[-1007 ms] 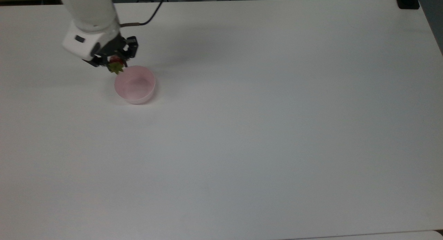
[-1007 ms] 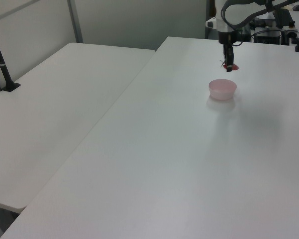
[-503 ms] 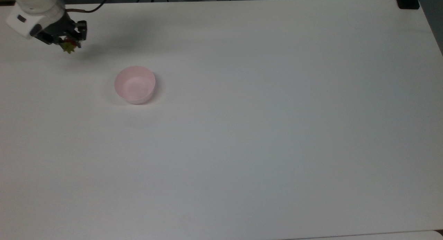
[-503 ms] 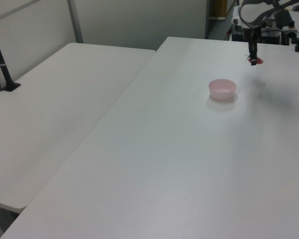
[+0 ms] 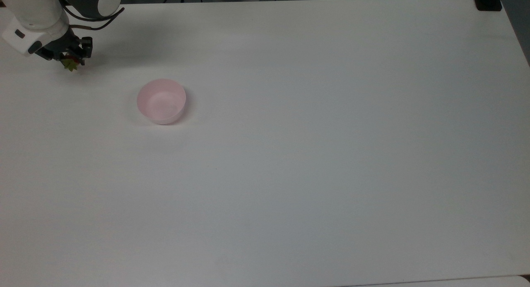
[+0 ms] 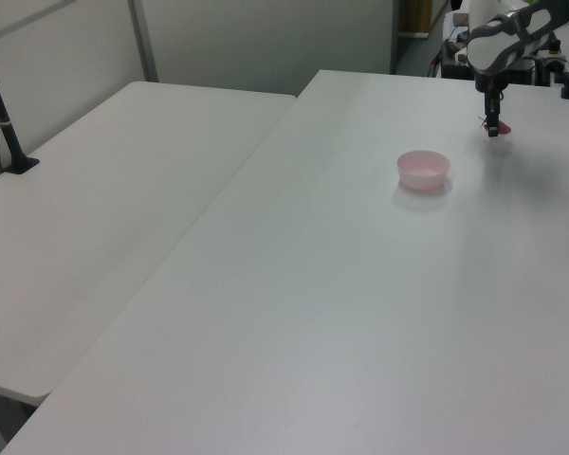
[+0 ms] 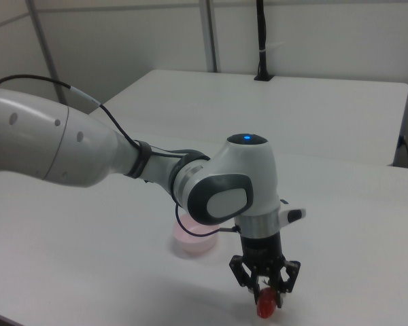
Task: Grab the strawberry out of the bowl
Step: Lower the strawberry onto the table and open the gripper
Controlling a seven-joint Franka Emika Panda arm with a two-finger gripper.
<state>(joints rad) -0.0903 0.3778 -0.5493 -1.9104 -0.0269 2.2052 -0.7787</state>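
The strawberry is held between the closed fingers of the gripper, clear of the bowl and just above the white table. In the top view it is seen at the far left, well apart from the pale pink bowl, which is left empty on the tabletop. In the right view the red fruit is seen hanging beneath the gripper, with the bowl partly hidden behind the arm.
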